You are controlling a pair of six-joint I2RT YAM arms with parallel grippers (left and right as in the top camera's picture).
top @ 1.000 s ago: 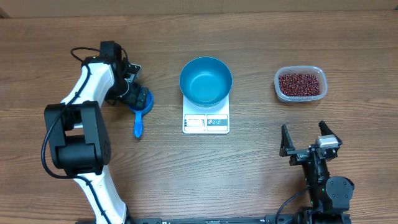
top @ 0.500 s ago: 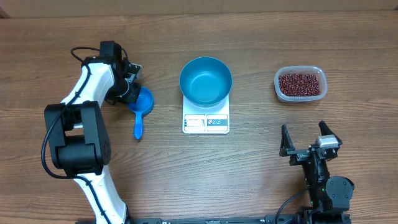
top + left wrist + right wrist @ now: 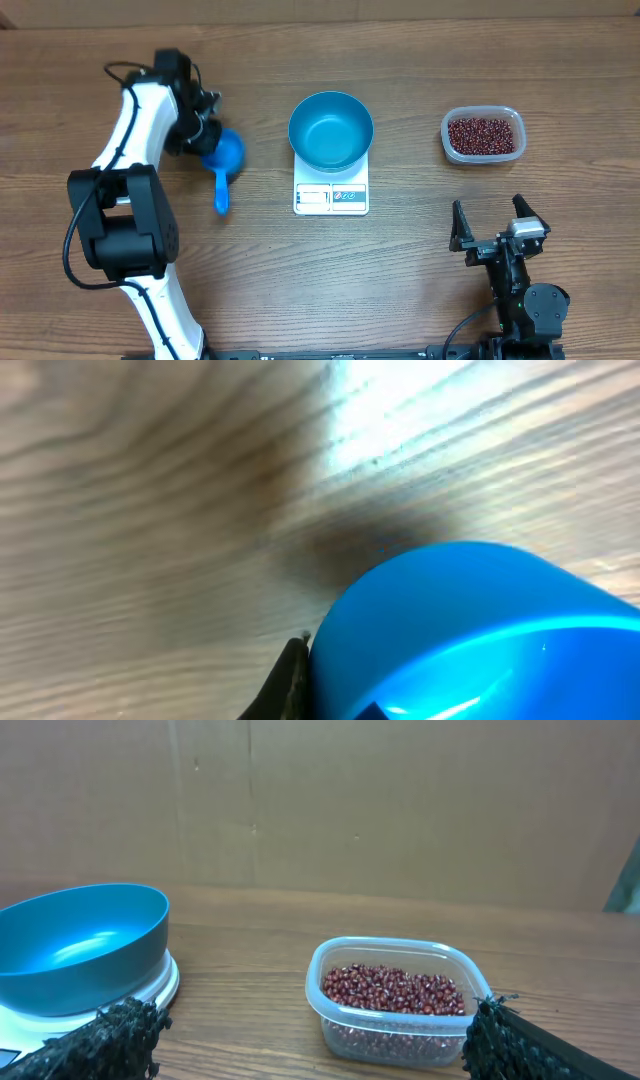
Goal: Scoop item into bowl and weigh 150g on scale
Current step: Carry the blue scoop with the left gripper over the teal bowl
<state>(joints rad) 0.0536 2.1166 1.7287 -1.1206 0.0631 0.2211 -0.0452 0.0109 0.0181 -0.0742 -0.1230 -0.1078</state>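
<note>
Left arm (image 3: 135, 115) reaches into upper left of frame. Left gripper (image 3: 207, 142): jaws closed on blue scoop (image 3: 226, 150) rim. Right gripper (image 3: 489, 215), lower right: jaws fully apart, pointing toward frame top.

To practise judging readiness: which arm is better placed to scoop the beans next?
Left: the left gripper is shut on the blue scoop; the right gripper is open and empty, though nearer the beans.

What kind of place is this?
Likely a robotics test bench, not a kitchen: two robot arms at a wooden table, a plain brown backdrop, and a bowl on a scale.
</note>
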